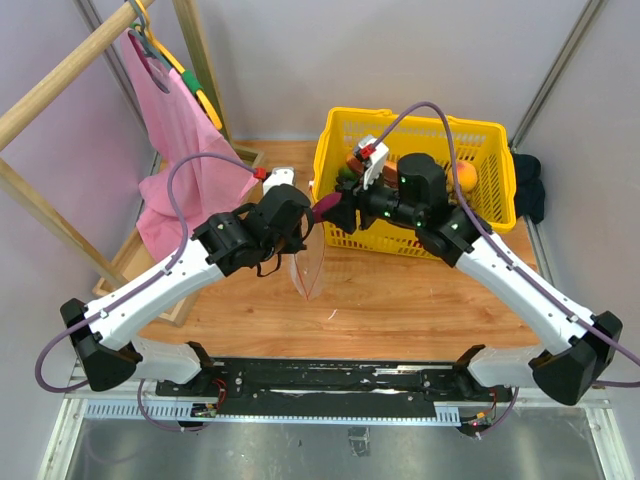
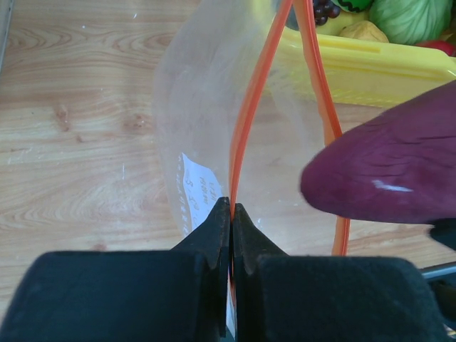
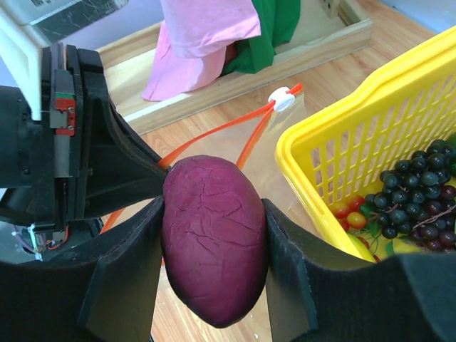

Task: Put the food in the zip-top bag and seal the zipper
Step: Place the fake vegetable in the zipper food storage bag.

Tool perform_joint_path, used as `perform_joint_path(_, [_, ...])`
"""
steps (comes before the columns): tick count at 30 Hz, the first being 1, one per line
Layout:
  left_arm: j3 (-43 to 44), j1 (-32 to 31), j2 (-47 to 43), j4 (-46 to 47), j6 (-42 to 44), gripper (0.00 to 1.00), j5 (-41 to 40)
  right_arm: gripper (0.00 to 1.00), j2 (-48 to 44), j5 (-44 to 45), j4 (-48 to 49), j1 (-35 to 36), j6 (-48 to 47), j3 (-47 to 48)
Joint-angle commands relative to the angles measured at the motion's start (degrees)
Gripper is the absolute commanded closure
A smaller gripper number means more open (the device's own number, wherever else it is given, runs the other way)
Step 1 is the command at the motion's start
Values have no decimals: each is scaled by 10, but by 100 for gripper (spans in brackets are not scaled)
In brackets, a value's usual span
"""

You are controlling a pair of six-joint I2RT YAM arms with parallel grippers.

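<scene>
My left gripper [image 2: 231,206] is shut on the red zipper strip [image 2: 251,107] of the clear zip-top bag [image 2: 199,128] and holds it up with the mouth open; the bag hangs below it in the top view [image 1: 310,268]. My right gripper [image 3: 214,235] is shut on a purplish oval food piece [image 3: 214,242] and holds it right at the bag's mouth, next to the left gripper [image 1: 300,222]. The piece shows at the right of the left wrist view [image 2: 392,171] and in the top view [image 1: 328,207]. The zipper's white slider [image 3: 282,98] sits at the far end.
The yellow mesh basket [image 1: 495,135] stands behind the right arm with dark grapes [image 3: 420,185], small tomatoes, green vegetables [image 2: 413,18] and a peach-like fruit [image 1: 465,177]. A pink cloth [image 1: 180,150] hangs on a wooden rack at the left over a wooden tray.
</scene>
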Motion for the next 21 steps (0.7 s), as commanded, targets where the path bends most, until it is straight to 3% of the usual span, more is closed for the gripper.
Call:
perform_joint_path(1, [-3,5,-12,22,-5,100,7,94,19,53,-21,30,-26,31])
perform_joint_path(13, [-15,5,-20,39,-4,100,30,91,73,179,-55,79,-68,56])
perform_joint_path(21, [-22,5,-29,48,-5,100,35,76,101,172,-61,92,-74,67])
